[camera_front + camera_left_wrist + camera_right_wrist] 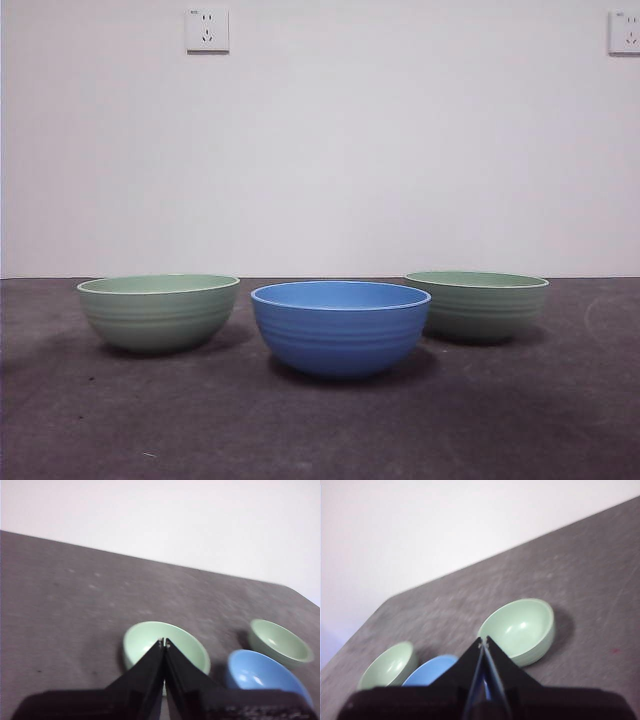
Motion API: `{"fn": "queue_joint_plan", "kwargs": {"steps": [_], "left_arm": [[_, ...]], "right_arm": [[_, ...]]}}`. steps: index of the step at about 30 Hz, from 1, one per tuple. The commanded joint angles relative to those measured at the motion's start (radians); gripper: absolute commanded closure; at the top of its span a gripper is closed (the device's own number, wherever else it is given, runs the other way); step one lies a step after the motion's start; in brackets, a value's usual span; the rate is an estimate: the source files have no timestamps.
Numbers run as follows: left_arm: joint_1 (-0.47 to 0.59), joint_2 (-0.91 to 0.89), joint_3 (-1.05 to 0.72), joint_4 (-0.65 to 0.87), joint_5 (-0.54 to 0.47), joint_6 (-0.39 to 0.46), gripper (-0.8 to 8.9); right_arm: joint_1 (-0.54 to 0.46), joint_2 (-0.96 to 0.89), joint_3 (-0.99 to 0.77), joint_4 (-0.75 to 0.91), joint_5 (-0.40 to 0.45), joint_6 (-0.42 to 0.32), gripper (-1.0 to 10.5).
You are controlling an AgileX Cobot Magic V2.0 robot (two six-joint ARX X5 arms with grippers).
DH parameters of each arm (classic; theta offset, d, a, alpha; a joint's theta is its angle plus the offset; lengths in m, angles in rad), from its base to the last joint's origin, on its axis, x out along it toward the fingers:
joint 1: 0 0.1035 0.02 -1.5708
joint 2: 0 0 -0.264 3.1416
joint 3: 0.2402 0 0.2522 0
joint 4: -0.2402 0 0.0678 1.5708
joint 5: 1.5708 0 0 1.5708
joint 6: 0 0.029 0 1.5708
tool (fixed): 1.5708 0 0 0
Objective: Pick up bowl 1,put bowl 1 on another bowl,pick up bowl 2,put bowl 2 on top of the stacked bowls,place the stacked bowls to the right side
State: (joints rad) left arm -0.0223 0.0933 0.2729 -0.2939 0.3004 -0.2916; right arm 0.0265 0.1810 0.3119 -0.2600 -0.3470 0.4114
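Three ribbed bowls stand apart on the dark table. The blue bowl is in the middle, nearest the front camera. One sage-green bowl sits to its left, a second sage-green bowl to its right and a bit further back. My left gripper hangs shut and empty high up, short of the left green bowl. My right gripper is shut and empty, raised short of the right green bowl. Neither arm shows in the front view.
The dark grey table runs to a white wall with two sockets. In the wrist views bare tabletop surrounds the bowls on every side.
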Motion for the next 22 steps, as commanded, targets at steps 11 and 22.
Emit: {"fn": "queue_joint_plan", "kwargs": {"steps": [11, 22], "left_arm": [[0.003, 0.335, 0.406, -0.393, 0.28, 0.263, 8.22], [0.001, 0.531, 0.641, -0.752, 0.361, 0.459, 8.22]], "right_arm": [[0.014, 0.42, 0.547, -0.583, -0.156, -0.444, 9.6], [0.069, 0.581, 0.78, -0.927, -0.155, -0.586, 9.6]]}}
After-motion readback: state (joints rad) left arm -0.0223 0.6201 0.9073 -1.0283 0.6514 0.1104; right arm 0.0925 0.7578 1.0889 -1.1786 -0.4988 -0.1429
